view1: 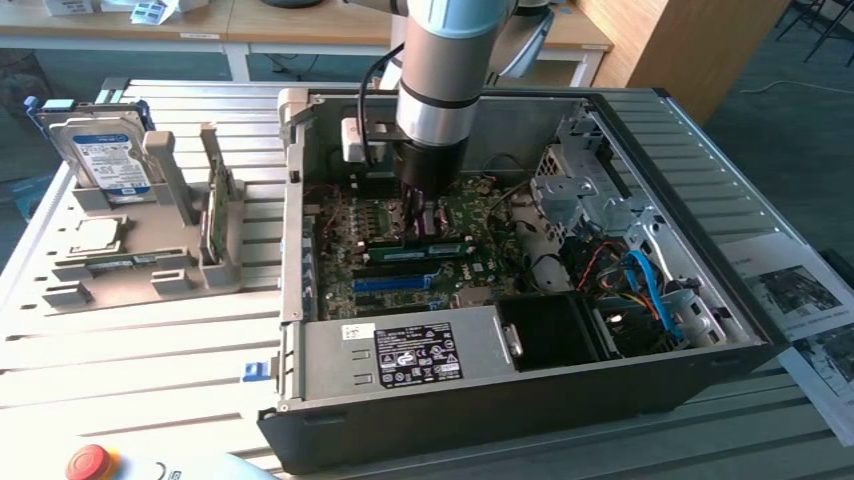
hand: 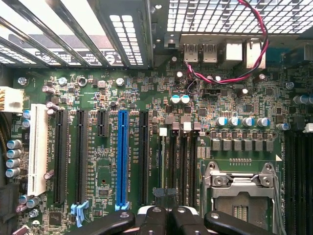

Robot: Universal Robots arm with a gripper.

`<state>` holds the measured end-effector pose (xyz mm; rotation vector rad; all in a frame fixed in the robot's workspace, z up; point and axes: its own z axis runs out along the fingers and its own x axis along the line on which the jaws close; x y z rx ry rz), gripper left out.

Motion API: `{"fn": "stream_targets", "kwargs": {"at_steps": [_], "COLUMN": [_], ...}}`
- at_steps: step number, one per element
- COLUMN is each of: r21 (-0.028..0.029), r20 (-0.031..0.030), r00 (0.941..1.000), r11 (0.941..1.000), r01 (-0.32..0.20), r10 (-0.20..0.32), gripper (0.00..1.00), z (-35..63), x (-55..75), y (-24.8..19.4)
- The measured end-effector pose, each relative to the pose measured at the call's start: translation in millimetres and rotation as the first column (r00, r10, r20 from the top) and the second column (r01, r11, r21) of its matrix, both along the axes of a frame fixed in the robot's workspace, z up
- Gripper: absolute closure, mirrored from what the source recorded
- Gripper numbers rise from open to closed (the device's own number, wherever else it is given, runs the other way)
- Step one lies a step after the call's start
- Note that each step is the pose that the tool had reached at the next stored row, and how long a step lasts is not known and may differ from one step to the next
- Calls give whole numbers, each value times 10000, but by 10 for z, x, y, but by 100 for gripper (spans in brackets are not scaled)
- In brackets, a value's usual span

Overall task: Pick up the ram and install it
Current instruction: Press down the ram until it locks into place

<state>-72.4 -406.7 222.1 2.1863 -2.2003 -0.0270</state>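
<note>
While I am reaching down into the open black computer case (view1: 534, 400), I am keeping my gripper (hand: 166, 215) clenched just above the green motherboard (hand: 161, 112), beside its black memory slots (hand: 182, 156). I cannot tell whether I am grasping anything. A long green ram stick (view1: 214, 215) is standing upright in the grey holder (view1: 134, 270) on the counter (view1: 120, 360), kept reachable there.

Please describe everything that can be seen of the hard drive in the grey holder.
The hard drive is a flat, silver, metal-looking box with a blue-and-white label on its broad face. It stands upright on one edge in a slot of the grey holder, outside the computer case, at the exterior view's left.
</note>
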Motion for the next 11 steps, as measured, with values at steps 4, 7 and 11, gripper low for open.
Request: {"fn": "stream_targets", "kwargs": {"at_steps": [4,7,11], "r21": [8,0,1], "r20": [3,-2,-10], "r00": [10000,10000,10000], "r11": [10000,10000,10000], "r01": [0,0,0], "r10": [0,0,0], "gripper": [89,89,89], "z": [6,35,90], "x": [1,0,0], "y": [1,0,0]}}
